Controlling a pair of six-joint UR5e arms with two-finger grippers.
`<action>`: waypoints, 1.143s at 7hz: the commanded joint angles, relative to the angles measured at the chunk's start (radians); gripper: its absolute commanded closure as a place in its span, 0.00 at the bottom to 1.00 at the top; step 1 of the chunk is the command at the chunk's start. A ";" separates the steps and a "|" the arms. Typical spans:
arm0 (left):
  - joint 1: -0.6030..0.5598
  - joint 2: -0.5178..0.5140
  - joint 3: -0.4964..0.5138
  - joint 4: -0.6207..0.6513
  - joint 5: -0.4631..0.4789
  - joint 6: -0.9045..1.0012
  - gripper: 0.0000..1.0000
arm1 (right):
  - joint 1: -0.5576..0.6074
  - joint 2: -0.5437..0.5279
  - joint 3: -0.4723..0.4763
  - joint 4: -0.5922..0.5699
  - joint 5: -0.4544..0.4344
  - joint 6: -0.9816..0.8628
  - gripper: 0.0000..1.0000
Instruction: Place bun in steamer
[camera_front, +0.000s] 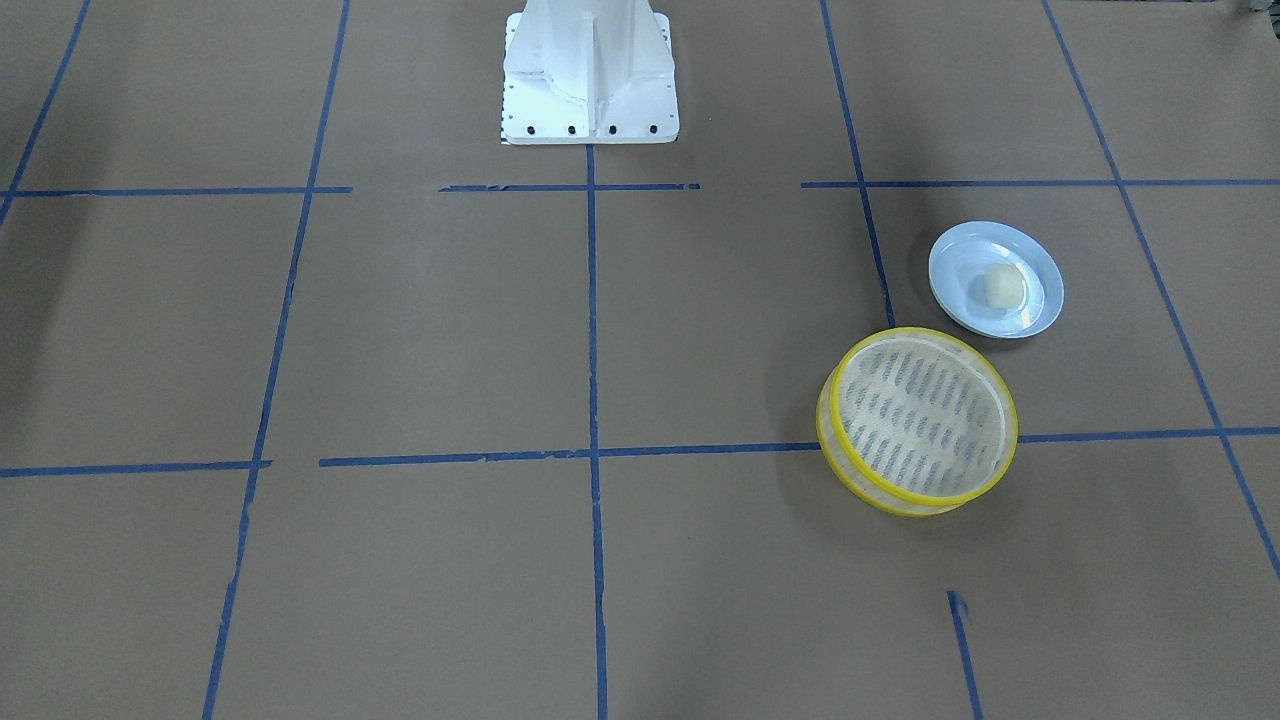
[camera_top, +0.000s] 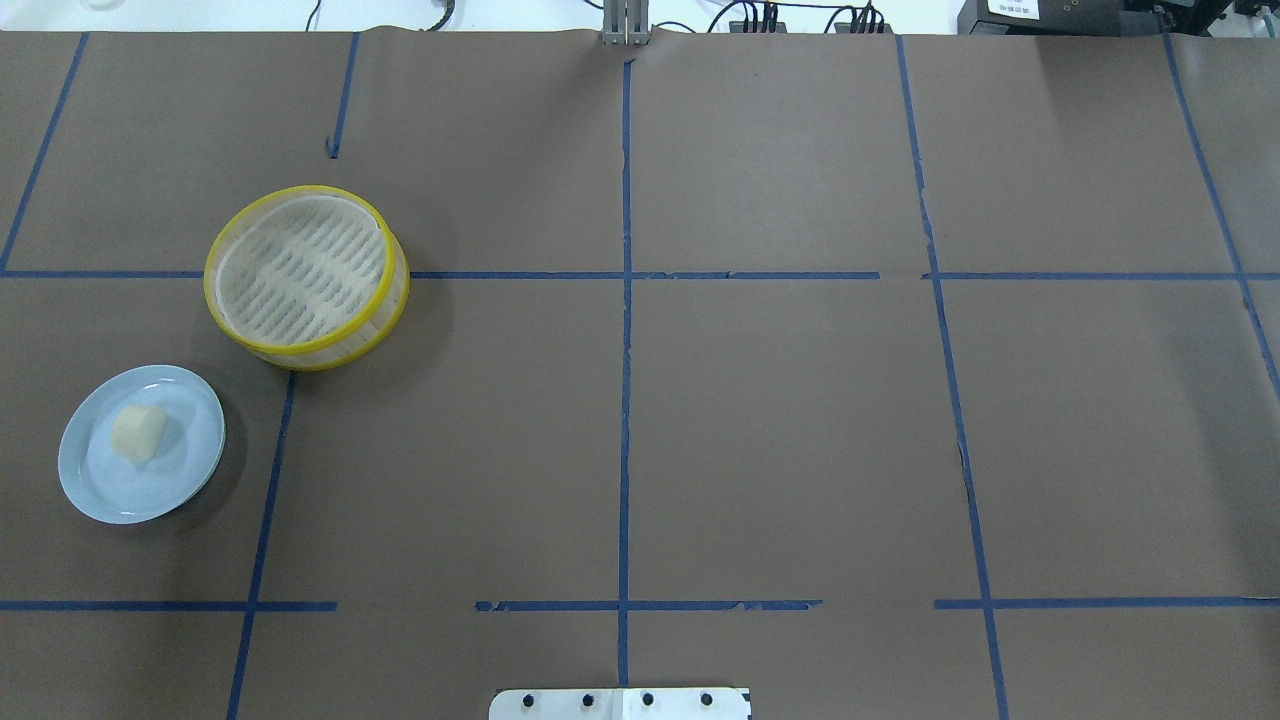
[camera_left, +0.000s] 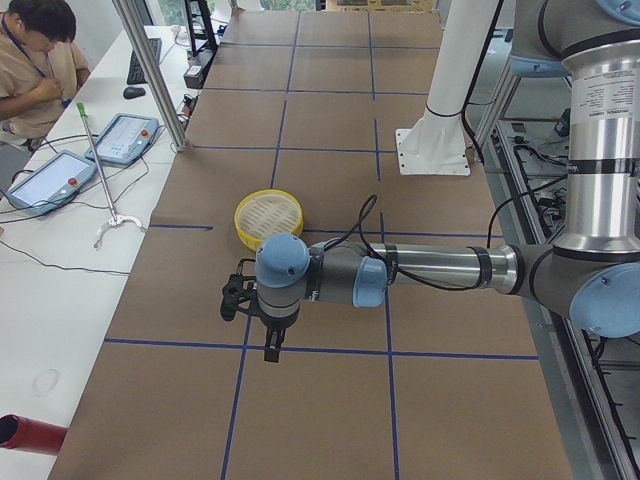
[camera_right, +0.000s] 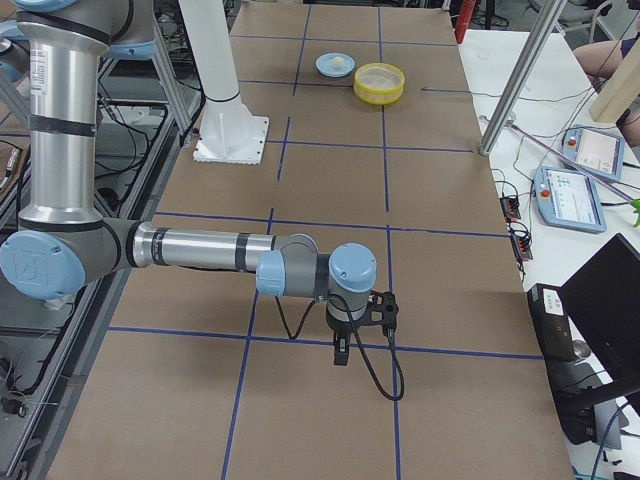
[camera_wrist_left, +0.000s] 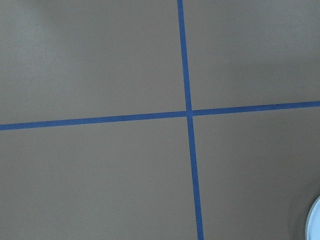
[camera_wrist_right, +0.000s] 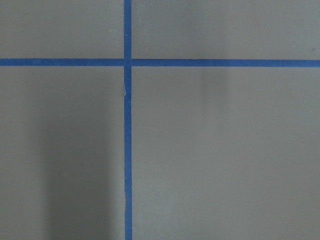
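The cream-white bun (camera_top: 139, 432) lies on a pale blue plate (camera_top: 110, 490) at the table's left side; it also shows in the front-facing view (camera_front: 1003, 287). The yellow-rimmed steamer (camera_top: 306, 276) stands empty just beyond the plate, also in the front-facing view (camera_front: 917, 420) and small in the right view (camera_right: 379, 82). My left gripper (camera_left: 272, 345) hangs above the table nearer than the steamer, seen only in the left view. My right gripper (camera_right: 341, 352) hangs over the table's far right end, seen only in the right view. I cannot tell whether either is open or shut.
Brown paper with blue tape lines covers the table. The white robot base (camera_front: 590, 75) stands at the middle near edge. The plate's rim (camera_wrist_left: 316, 220) peeks into the left wrist view. Operators, tablets and cables sit beyond the far table edge (camera_left: 60, 170).
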 joint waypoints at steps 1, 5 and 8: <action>0.109 0.000 -0.003 -0.048 -0.017 -0.041 0.00 | 0.000 0.000 0.000 0.000 0.000 0.000 0.00; 0.484 -0.003 -0.012 -0.476 0.028 -0.693 0.00 | 0.000 0.000 0.000 0.000 0.000 0.000 0.00; 0.707 0.021 -0.075 -0.477 0.147 -0.934 0.07 | 0.000 0.000 0.000 0.000 0.000 0.000 0.00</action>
